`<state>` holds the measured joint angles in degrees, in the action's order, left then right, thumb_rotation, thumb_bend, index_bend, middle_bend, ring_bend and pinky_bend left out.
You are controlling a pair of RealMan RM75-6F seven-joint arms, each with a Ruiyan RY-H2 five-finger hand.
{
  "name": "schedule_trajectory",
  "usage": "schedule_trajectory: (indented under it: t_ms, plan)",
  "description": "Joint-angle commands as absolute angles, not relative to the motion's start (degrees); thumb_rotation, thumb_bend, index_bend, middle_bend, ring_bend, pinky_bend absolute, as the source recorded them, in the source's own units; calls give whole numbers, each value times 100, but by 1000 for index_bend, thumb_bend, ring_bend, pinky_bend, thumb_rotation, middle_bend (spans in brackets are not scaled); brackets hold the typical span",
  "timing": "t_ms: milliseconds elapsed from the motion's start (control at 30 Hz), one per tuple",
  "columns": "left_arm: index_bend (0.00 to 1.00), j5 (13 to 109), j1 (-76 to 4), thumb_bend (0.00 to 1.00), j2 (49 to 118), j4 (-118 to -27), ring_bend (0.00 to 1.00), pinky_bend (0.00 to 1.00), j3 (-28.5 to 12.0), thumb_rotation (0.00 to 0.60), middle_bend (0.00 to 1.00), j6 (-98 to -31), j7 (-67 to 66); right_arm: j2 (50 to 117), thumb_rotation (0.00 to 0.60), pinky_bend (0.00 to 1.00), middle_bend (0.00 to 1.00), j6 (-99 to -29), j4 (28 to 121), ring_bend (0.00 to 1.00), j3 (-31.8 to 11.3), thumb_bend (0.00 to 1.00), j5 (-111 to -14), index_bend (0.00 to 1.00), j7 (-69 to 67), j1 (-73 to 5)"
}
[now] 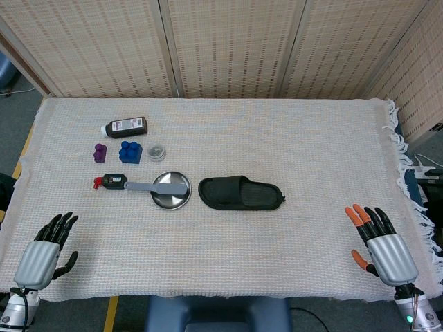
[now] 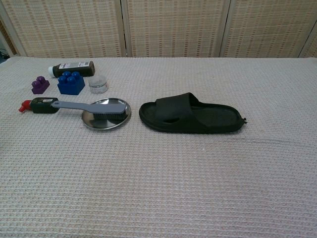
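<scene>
While open, left hand (image 1: pixel 43 257) below brush (image 1: pixel 156 185).

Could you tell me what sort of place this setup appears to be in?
Probably an indoor robot test station: a table under a pale woven cloth, folding woven screens behind it, and unrelated household items laid out, such as a black slipper and a brush on a metal plate.

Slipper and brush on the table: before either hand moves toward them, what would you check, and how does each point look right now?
1. Left hand holds nothing, fingers apart: ok.
2. Right hand holds nothing: ok.
3. Black slipper lies flat, nothing on it: ok.
4. Brush head rests on the metal plate; lifting either disturbs the other: not ok.
5. Cloth smooth between hands and things: ok.
6. Brush weight: cannot tell.
</scene>
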<state>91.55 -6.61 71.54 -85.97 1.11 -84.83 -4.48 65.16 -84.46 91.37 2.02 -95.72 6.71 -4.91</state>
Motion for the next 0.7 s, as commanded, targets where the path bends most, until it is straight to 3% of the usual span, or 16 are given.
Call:
schedule_trajectory:
  t_ms: [33,133,167,333,433,567,700]
  plan:
    - [0,9155,-675,399,7174,-8579,0,184,109,600,0,-8461,-439,6521,600,0,0,-8426,9130,0,203,210,-9553,0,680,-492]
    - [0,9188,-745,399,7240,-8546,10,202,97,600,0,-8384,-456,6504,600,0,0,-8424,9124,0,197,211,-9517,0,668,-482]
    - [0,9220,-778,400,7295,-8514,50,255,79,600,0,-8380,-472,6496,600,0,0,-8439,9131,0,192,210,-9511,0,654,-475]
    - [28,9387,-1242,392,7735,-8261,473,739,-147,600,6,-8065,-459,6496,600,0,0,-8495,9121,0,167,210,-9502,0,640,-458]
    - [53,9298,-1680,395,7967,-8180,621,888,-365,600,48,-7579,-391,6522,600,0,0,-8407,9105,0,149,210,-9444,0,671,-492]
    - [67,8865,-2312,394,8264,-8189,733,971,-744,600,78,-6728,-523,6570,600,0,0,-8301,9083,0,130,210,-9361,0,741,-526]
    - [73,8179,-2786,377,8695,-8034,766,992,-1129,600,96,-6110,-1167,6607,600,0,0,-8211,9063,0,101,210,-9261,0,799,-554]
